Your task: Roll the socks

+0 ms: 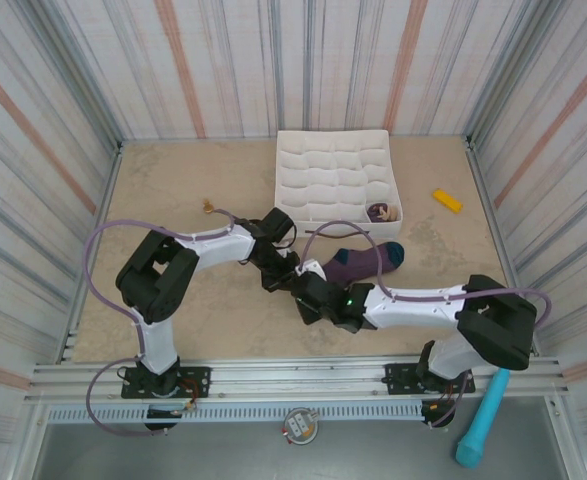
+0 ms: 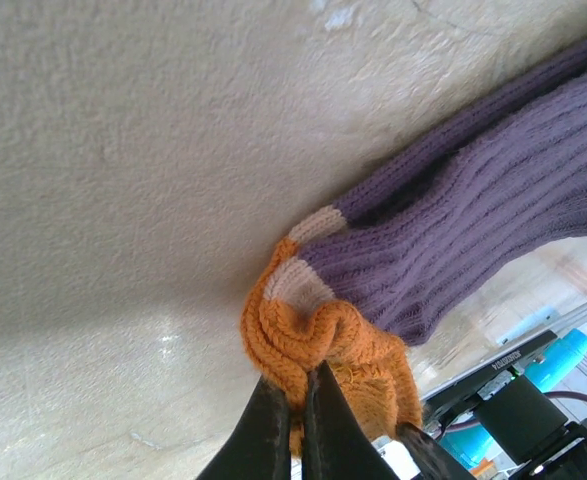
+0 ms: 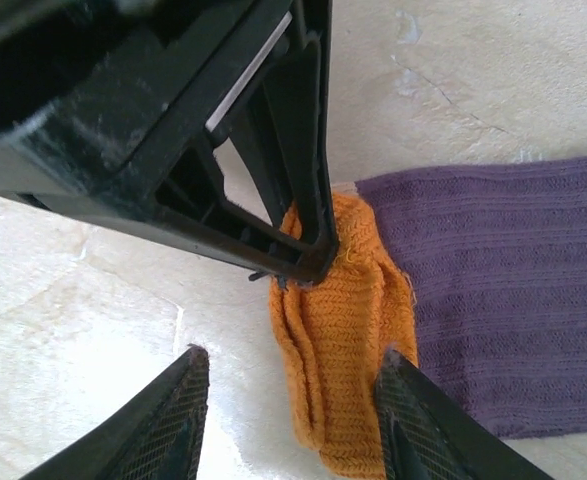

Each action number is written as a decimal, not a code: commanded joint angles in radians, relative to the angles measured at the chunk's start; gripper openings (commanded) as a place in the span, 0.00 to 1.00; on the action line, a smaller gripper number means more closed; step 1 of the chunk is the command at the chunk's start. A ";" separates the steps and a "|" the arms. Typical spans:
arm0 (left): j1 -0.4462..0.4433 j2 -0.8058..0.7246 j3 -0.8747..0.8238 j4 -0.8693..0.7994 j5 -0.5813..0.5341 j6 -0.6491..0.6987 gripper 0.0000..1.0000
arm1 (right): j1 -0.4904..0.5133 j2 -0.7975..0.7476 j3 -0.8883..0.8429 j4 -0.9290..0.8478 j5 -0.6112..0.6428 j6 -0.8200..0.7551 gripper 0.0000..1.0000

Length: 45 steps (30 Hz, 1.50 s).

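The socks (image 1: 358, 262) lie stacked on the table in front of the tray, purple with a teal toe (image 1: 394, 251) at the right end. Their orange cuff (image 2: 318, 335) is bunched up, and my left gripper (image 2: 303, 390) is shut on it, pinching a fold. In the right wrist view the orange cuff (image 3: 348, 330) lies folded beside the purple knit (image 3: 493, 290), with the left gripper's fingers (image 3: 308, 215) coming down on its upper end. My right gripper (image 3: 293, 385) is open around the cuff's lower end, its right finger (image 3: 413, 410) at the cuff's edge and its left one clear of it.
A white compartmented tray (image 1: 318, 150) stands behind the socks, with a small dark item (image 1: 381, 211) in its near right cell. A yellow piece (image 1: 447, 201) lies at the right, a small scrap (image 1: 210, 207) at the left. A teal handle (image 1: 483, 420) rests past the front rail.
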<state>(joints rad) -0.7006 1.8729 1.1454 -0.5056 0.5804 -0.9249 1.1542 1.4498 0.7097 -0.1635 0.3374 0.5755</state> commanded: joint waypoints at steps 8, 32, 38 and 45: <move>0.013 -0.014 0.007 -0.027 0.029 -0.007 0.00 | 0.030 0.092 0.037 -0.068 0.126 0.009 0.40; 0.051 -0.150 -0.045 0.037 -0.048 -0.023 0.72 | -0.180 0.083 -0.172 0.235 -0.335 0.090 0.00; 0.061 -0.255 -0.124 0.181 -0.070 -0.026 0.75 | -0.282 0.103 -0.228 0.351 -0.530 0.149 0.00; 0.059 -0.289 -0.226 0.228 -0.071 0.041 0.66 | -0.408 0.130 -0.281 0.484 -0.755 0.241 0.00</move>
<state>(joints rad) -0.6415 1.6135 0.9646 -0.3023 0.5282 -0.9260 0.7811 1.5314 0.4774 0.3603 -0.2825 0.7483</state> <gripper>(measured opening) 0.665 0.083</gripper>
